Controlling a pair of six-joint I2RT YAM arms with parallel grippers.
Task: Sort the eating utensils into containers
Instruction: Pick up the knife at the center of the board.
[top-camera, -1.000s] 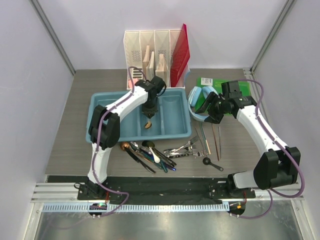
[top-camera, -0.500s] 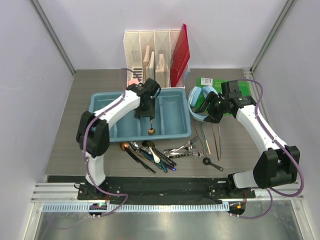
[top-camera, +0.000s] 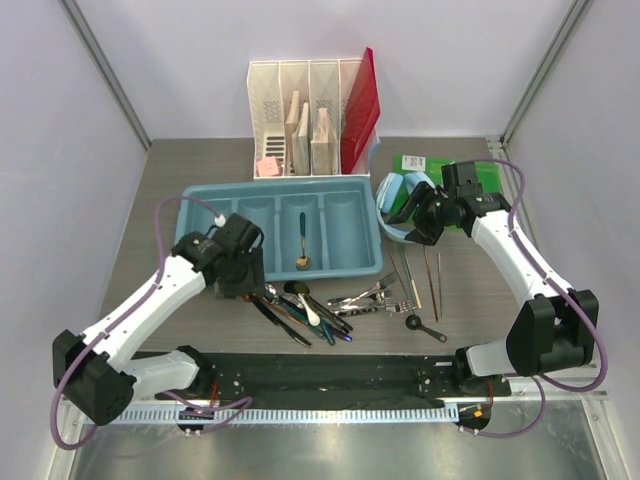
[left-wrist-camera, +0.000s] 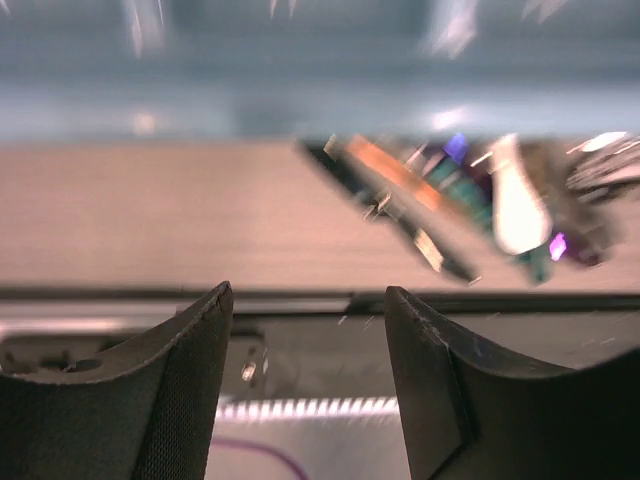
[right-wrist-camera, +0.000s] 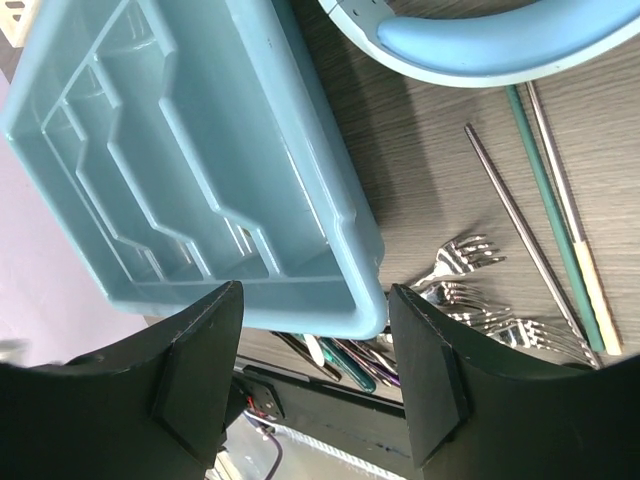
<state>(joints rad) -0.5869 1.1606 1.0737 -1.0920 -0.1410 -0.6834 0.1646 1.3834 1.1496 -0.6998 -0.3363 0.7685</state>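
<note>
1. My left pincer (top-camera: 245, 278) hangs over the table (top-camera: 140, 280) just beside the near rim of the light blue cutlery tray (top-camera: 280, 188); its jaws stand well apart and hold nothing
2. From my left wrist the view is blurred, but the gap at the left pincer (left-wrist-camera: 307, 300) is bare, with a heap of spoons and knives (left-wrist-camera: 450, 200) off to one side
3. One gold-bowled spoon (top-camera: 302, 250) with a dark handle lies in the tray's third compartment from the left, bowl toward the near rim
4. The heap of spoons and knives (top-camera: 300, 305) lies on the table in front of the tray, the silver forks (top-camera: 372, 296) just beside it, the chopsticks (top-camera: 430, 275) further right
5. My right pincer (top-camera: 408, 215) is wide open and empty, just beyond the tray's right end, over the light blue headphones (top-camera: 400, 188)
6. My right wrist shows the right pincer (right-wrist-camera: 310, 300) pointing toward the tray (right-wrist-camera: 250, 150), with forks (right-wrist-camera: 470, 260), chopsticks (right-wrist-camera: 540, 220) and headphones (right-wrist-camera: 480, 40) beyond
</note>
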